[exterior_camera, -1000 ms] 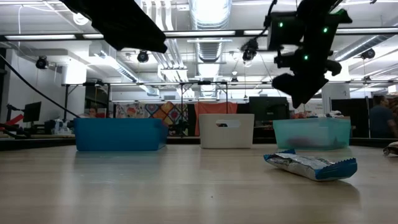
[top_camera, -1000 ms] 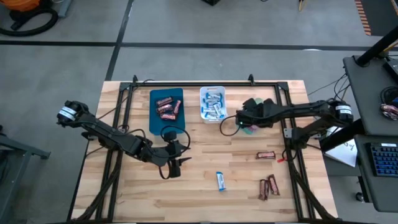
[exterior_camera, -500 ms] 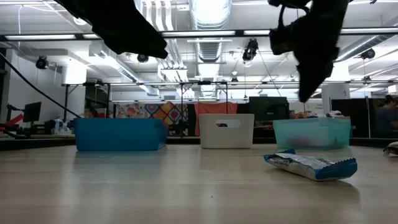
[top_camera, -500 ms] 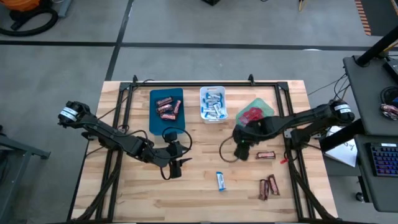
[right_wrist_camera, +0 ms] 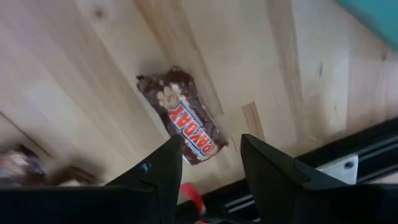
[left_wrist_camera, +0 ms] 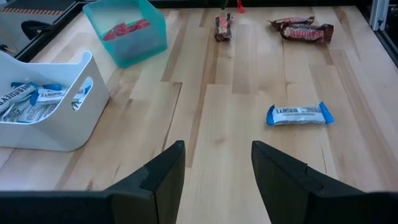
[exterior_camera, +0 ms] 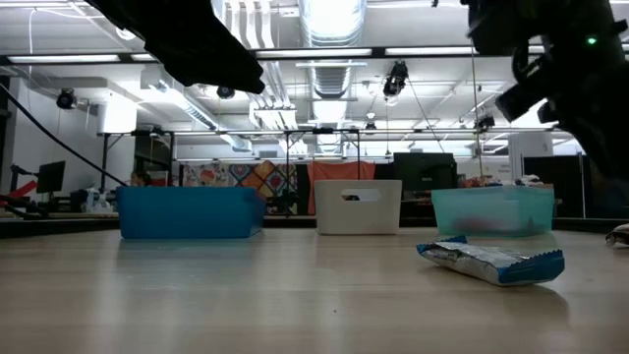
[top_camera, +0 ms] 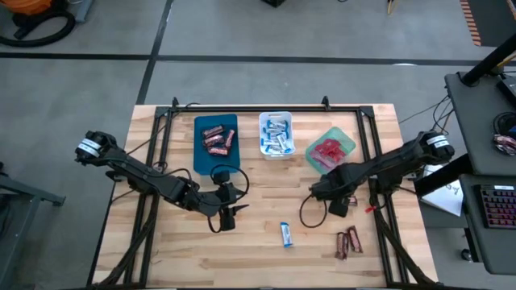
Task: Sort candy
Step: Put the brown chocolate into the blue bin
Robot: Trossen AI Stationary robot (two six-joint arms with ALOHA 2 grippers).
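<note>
Right tool [right_wrist_camera: 208, 163] hovers open and empty over a brown bar [right_wrist_camera: 185, 122].

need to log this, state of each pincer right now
left pincer: open, holding nothing
right pincer: open, empty, above a brown candy bar

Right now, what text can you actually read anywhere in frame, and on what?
"PAYDAY": on the brown bar lying on the table just ahead of the right claw.
"HERSHEY'S", partly cut off: on a blue-and-white bar in the white bin.
Loose blue-and-white bar: "HERSHEY'S".
Two brown bars at the far edge: red lettering, not readable.
Red packets in the green bin: no readable text.
</note>
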